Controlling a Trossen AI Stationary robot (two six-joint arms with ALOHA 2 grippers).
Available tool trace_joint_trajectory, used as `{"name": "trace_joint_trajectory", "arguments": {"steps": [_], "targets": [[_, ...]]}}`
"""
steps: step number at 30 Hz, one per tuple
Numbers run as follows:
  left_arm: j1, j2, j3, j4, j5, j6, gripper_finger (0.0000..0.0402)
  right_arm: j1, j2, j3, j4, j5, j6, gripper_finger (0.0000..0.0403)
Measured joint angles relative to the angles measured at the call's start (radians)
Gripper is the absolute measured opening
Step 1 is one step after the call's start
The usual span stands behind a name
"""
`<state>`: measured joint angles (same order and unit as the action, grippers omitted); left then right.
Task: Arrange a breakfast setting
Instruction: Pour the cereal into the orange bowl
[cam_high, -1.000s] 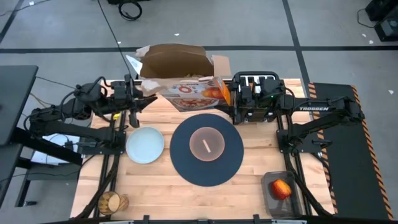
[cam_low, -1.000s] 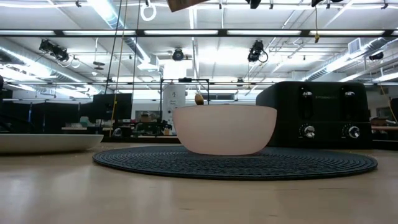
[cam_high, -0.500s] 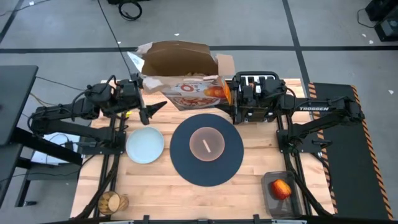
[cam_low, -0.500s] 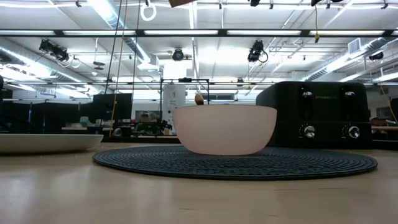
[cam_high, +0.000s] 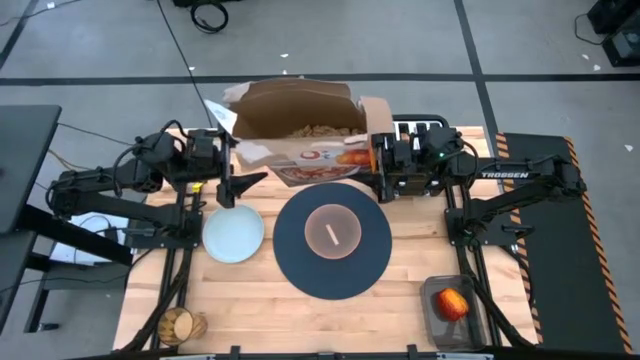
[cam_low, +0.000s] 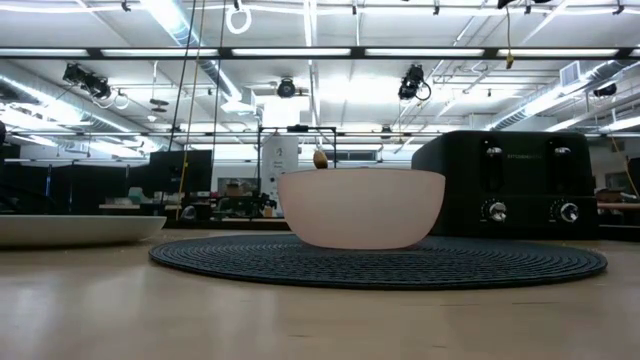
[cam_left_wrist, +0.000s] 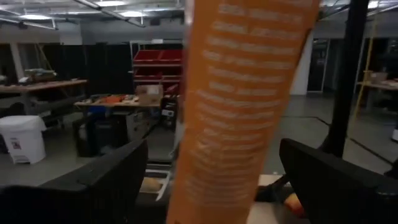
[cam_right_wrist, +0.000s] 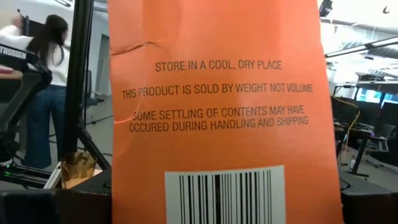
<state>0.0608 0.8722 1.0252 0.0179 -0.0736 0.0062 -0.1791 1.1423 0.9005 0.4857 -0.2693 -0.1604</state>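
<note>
The orange cereal box (cam_high: 310, 140) hangs above the table's far edge, its top open and cereal (cam_high: 322, 129) showing inside. My right gripper (cam_high: 373, 160) is shut on its right end. My left gripper (cam_high: 243, 182) stands open near the box's left end; in its wrist view the fingers stand wide on either side of the box's narrow side (cam_left_wrist: 239, 112), apart from it. The pinkish bowl (cam_high: 333, 230) holds the gold spoon (cam_low: 320, 158) and sits on the navy placemat (cam_high: 290, 255). The plate (cam_high: 233, 233) lies to the placemat's left. My right gripper holds the box across its narrow orange barcode panel (cam_right_wrist: 127, 180), one finger (cam_right_wrist: 81, 202) on each broad face beside it. The fingers come level from the table's right. The box is lifted clear of the table, roughly upright, its open top up.
The black toaster (cam_low: 520, 185) stands at the far right, under my right arm. The amber tumbler (cam_high: 180, 325) is at the near left corner. The red apple (cam_high: 452, 303) lies in a dark tray at the near right. A person (cam_right_wrist: 43, 93) stands in the room beyond.
My left gripper has opened, let go of the box's left top flap and moved a little to the right. The box, still in my right gripper, has tipped more upright, so its open top now shows cereal.
</note>
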Motion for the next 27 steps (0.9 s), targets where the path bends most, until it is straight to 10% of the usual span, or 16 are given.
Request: {"name": "trace_joint_trajectory", "arguments": {"steps": [27], "targets": [[0.002,0.189,0.000,0.281,0.088,0.001,0.0325,0.000,0.000,0.000,-0.070,0.049,0.026,0.0280]]}}
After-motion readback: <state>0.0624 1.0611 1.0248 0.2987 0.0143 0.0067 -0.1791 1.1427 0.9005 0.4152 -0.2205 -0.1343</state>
